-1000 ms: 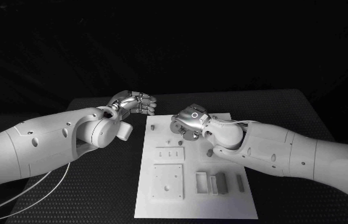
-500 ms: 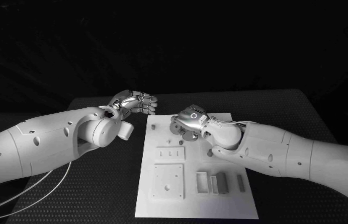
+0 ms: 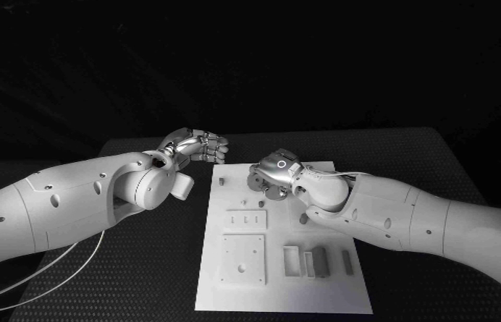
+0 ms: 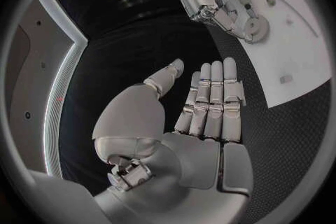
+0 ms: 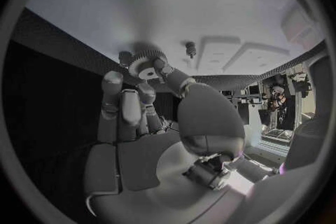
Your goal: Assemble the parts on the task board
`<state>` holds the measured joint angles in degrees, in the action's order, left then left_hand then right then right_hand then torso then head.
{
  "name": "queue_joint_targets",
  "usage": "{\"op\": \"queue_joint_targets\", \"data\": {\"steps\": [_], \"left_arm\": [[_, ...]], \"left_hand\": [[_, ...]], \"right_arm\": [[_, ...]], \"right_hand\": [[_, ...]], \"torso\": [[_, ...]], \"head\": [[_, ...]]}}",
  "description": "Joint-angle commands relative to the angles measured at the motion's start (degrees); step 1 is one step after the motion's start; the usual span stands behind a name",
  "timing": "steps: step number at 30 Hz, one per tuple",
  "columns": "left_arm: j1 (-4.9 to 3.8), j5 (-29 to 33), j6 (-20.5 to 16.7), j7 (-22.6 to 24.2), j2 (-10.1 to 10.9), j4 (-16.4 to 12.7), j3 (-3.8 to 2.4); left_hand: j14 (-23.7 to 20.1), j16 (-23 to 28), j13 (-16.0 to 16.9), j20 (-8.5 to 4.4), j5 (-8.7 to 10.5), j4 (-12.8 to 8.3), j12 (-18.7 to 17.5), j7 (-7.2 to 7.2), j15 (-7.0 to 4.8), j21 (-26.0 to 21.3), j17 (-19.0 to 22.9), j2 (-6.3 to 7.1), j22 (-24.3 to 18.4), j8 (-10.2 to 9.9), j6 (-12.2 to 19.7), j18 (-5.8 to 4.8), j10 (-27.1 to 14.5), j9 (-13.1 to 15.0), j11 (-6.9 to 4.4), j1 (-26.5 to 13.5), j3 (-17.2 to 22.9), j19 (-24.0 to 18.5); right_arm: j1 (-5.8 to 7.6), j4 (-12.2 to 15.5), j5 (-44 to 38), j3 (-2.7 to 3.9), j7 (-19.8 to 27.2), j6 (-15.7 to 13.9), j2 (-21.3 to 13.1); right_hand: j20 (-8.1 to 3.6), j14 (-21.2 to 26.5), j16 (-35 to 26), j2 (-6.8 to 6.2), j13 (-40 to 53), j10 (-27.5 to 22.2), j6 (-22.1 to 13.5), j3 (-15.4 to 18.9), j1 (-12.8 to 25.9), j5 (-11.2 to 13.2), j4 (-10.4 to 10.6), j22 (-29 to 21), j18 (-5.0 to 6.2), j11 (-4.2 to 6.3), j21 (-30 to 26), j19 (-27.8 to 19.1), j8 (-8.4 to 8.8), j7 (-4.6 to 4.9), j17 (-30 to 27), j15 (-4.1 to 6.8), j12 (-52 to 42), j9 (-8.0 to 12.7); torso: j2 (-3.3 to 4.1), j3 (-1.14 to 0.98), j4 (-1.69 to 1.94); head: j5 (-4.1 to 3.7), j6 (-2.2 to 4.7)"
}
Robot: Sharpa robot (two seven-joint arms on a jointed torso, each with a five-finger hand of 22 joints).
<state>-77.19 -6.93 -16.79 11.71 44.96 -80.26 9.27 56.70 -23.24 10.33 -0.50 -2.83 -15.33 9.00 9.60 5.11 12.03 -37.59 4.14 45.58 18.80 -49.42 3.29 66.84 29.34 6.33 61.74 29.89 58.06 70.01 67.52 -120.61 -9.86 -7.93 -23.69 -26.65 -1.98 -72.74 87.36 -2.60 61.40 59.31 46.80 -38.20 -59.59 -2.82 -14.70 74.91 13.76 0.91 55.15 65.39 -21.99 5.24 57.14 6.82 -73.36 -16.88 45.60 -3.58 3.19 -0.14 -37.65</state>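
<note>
Change: almost nothing has moved over the last second; the right hand (image 3: 274, 174) has dipped a touch and the left hand (image 3: 195, 147) stays where it was.
Right hand: its fingers (image 5: 162, 69) pinch a small grey toothed gear wheel (image 5: 145, 65) over the far end of the flat white rectangular task board (image 3: 323, 304).
Left hand: off the board's far left corner, above the black textured bench (image 3: 136, 278); its fingers (image 4: 212, 98) lie straight and together, grasping nothing.
Gear: touching the right fingertips, just beside a short grey peg (image 5: 190, 49) standing on the board.
Board edges: the long left edge runs close beside the left forearm; the near short edge lies toward the bench's front.
Board fittings: a white square plate (image 3: 241, 260) and white slotted blocks (image 3: 314, 261) sit at the near half.
Open room: bare bench shows beyond the board's far edge and along its right side.
</note>
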Motion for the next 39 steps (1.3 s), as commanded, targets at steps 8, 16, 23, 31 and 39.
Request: {"op": "queue_joint_targets", "data": {"steps": [8,16,23,31,39], "left_arm": [[-0.08,0.1,0.8,0.4,-0.2,-0.1,-0.05],[-0.08,0.1,0.8,0.3,-0.1,-0.1,-0.05],[-0.08,0.0,0.7,0.3,-0.2,0.1,-0.05],[-0.07,0.0,1.1,0.3,-0.4,0.4,-0.04],[-0.07,0.0,1.0,0.3,-0.3,0.5,-0.03]], "left_hand": [[0.3,0.4,0.1,0.14,-0.31,0.3,-0.3,0.40,0.27,-0.2,-0.1,0.13,0.1,-0.3,0.2,0.67,-0.1,0.1,0.40,-0.4,0.0,-0.1],[0.3,0.4,0.1,0.14,-0.32,0.3,-0.3,0.40,0.27,-0.2,-0.2,0.14,0.1,-0.4,0.2,0.68,-0.1,0.1,0.40,-0.4,0.0,-0.1],[0.3,0.5,0.1,0.14,-0.31,0.3,-0.4,0.40,0.28,-0.2,-0.2,0.15,0.1,-0.4,0.2,0.68,-0.1,0.1,0.40,-0.4,0.0,-0.1],[0.3,0.5,0.1,0.14,-0.33,0.2,-0.4,0.41,0.28,-0.3,-0.3,0.14,0.1,-0.4,0.3,0.69,-0.1,0.1,0.40,-0.2,0.0,-0.2],[0.3,0.9,0.2,0.21,-0.84,0.1,-0.6,0.46,0.33,-0.4,-0.5,0.05,0.2,-0.5,0.3,0.65,-0.1,0.2,0.45,0.2,0.4,-0.2]], "right_arm": [[-0.20,-0.9,1.7,0.01,1.3,0.0,0.8],[-0.20,-1.7,3.1,0.00,1.1,0.8,1.2],[-0.20,-2.0,3.9,0.00,0.7,1.1,1.0],[-0.20,-1.2,4.2,0.00,0.4,-0.1,0.6],[-0.18,0.1,4.8,0.02,0.3,-2.8,-0.5]], "right_hand": [[-0.18,0.1,-0.4,-0.87,-0.2,-0.2,11.5,-0.4,-0.2,-0.1,-0.2,0.7,1.24,-0.03,-0.1,0.2,0.05,0.07,-0.5,-0.16,0.5,-12.1],[0.08,2.1,-1.2,-4.28,-0.8,-1.6,7.8,-0.7,0.0,0.0,0.8,0.6,1.24,-1.46,-0.8,-0.3,2.81,1.61,-3.1,-1.36,1.3,-10.9],[0.35,3.4,-1.5,-6.81,-1.1,-3.0,3.0,-1.1,-0.6,-0.1,2.4,0.7,1.24,-3.16,-1.1,-0.5,5.75,3.42,-4.5,-2.96,1.5,-9.5],[0.50,3.7,-1.5,-7.87,-1.3,-3.6,0.3,-1.2,-1.1,-0.1,3.3,0.8,1.24,-4.08,-1.3,-0.6,7.15,4.37,-4.7,-3.85,1.4,-8.8],[0.54,3.7,-1.4,-8.86,-1.5,-3.6,0.0,-1.1,-1.4,-0.1,3.9,0.9,1.24,-4.30,-1.3,-0.5,7.21,4.57,-4.7,-4.07,1.1,-8.7]], "torso": [[0.00,-0.02,-0.06],[-0.02,0.01,-0.02],[-0.03,-0.02,-0.09],[0.00,-0.01,-0.08],[-0.04,-0.06,-0.15]], "head": [[0.06,-0.08],[0.06,-0.18],[0.06,-0.23],[-0.03,-0.23],[-0.16,-0.06]]}}
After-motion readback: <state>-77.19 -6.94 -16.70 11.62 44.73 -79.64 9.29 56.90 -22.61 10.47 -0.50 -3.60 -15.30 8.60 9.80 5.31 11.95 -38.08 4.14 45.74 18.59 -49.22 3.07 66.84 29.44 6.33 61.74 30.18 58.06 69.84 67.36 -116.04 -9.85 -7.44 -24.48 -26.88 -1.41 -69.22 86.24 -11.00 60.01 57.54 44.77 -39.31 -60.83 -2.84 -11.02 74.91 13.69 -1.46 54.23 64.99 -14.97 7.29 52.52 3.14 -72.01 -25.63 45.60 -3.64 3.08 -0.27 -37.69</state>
